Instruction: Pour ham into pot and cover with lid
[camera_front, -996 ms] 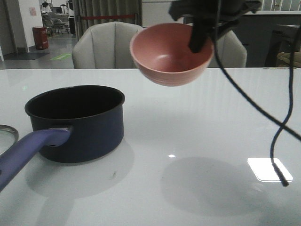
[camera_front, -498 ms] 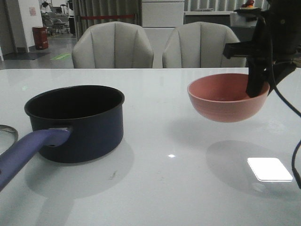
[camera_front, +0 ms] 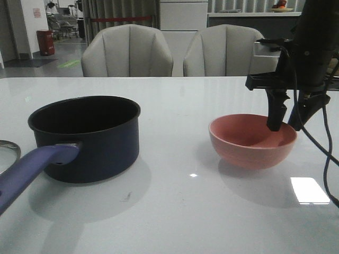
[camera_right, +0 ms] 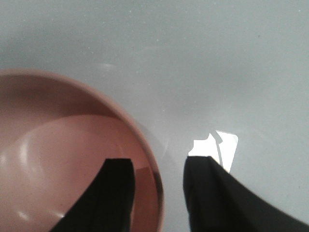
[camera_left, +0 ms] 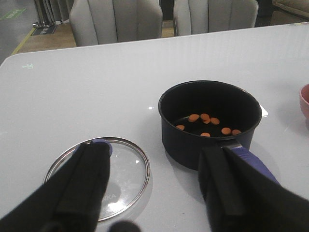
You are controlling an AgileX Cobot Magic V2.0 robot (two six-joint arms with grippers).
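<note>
The dark navy pot (camera_front: 85,137) stands at the left, its purple-blue handle (camera_front: 32,169) pointing toward me. In the left wrist view the pot (camera_left: 210,113) holds several small orange ham slices (camera_left: 207,120) on its bottom. The glass lid (camera_left: 120,174) lies flat on the table beside the pot; only its rim (camera_front: 6,151) shows in the front view. My left gripper (camera_left: 152,169) is open and empty, hovering between lid and pot. The empty pink bowl (camera_front: 252,140) rests on the table at the right. My right gripper (camera_front: 286,126) is open astride its rim (camera_right: 155,188), one finger inside and one outside.
Two grey chairs (camera_front: 127,53) stand behind the table's far edge. A black cable (camera_front: 318,153) hangs from the right arm down past the bowl. A bright light patch (camera_front: 310,189) reflects on the white table near the bowl.
The right gripper carried the pink bowl from up high near the pot, rightward and down. The bowl now rests on the table and the jaws have spread off its rim.
</note>
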